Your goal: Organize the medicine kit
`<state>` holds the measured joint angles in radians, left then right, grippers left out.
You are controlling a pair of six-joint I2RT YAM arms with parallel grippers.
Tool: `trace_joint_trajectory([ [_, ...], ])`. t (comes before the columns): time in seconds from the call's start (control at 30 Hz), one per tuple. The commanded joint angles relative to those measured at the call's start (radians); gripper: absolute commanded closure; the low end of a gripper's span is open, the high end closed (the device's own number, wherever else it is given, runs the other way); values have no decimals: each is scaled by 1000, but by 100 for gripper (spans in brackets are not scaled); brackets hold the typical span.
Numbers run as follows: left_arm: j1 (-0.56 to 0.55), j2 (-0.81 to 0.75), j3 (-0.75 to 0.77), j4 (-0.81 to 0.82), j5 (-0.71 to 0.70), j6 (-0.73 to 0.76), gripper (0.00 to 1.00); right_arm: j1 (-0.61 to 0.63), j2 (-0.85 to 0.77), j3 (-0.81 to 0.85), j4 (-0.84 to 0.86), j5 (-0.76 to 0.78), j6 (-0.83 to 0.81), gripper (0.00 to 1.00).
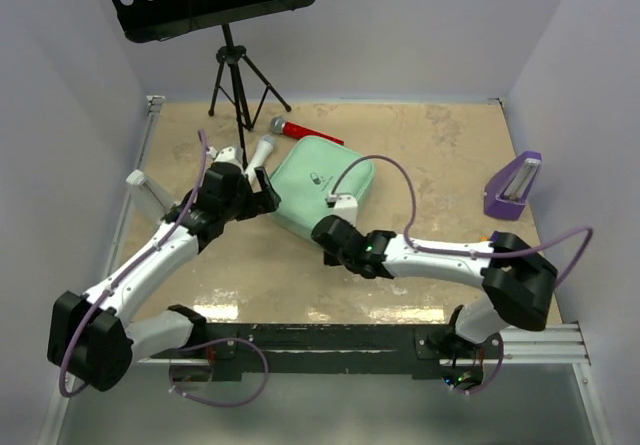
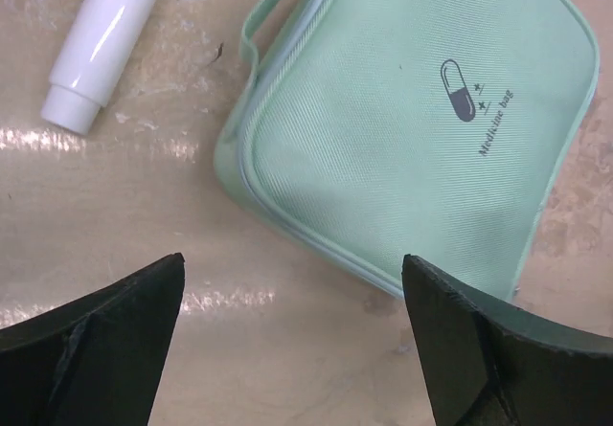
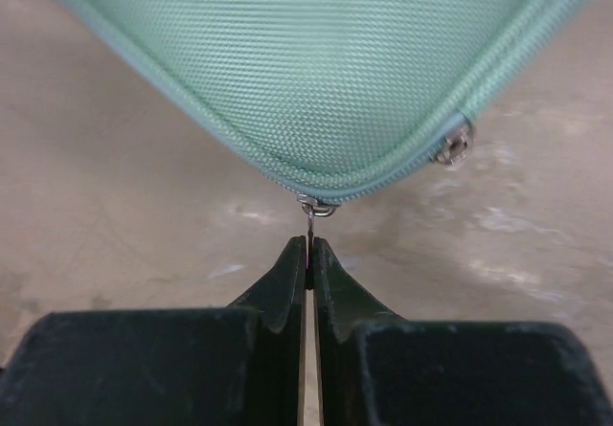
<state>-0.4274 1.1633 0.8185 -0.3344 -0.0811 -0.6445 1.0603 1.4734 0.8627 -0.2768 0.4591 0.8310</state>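
Observation:
The medicine kit (image 1: 315, 180) is a mint-green fabric zip bag lying flat on the table, its pill-and-capsule mark facing up (image 2: 460, 89). My left gripper (image 1: 262, 193) hovers at the bag's left edge. Its jaws stand wide open over bare table (image 2: 292, 273), with nothing between them. My right gripper (image 1: 333, 227) is at the bag's near corner (image 3: 316, 72). It is shut (image 3: 308, 246) on the small metal zipper pull (image 3: 310, 217) that hangs from the bag's seam. A second zipper slider (image 3: 452, 146) shows further along the seam.
A white tube (image 1: 262, 152) and a red pen-like object with a grey tip (image 1: 300, 130) lie just behind the bag. The tripod (image 1: 240, 80) of a black music stand stands at the back. A purple stand (image 1: 513, 185) sits by the right wall.

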Motion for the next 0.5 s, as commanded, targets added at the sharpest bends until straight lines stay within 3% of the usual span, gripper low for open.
trace_joint_trajectory([
  [0.0,-16,-59,-79,4,69,-109,0,85,103,116,-10,33,34,100],
  [0.33,-152,101,-85,192,35,-202,0,98,104,84,11,23,39,100],
  [0.47,-155,192,-33,158,-46,-172,0,98,76,52,-27,39,60,100],
])
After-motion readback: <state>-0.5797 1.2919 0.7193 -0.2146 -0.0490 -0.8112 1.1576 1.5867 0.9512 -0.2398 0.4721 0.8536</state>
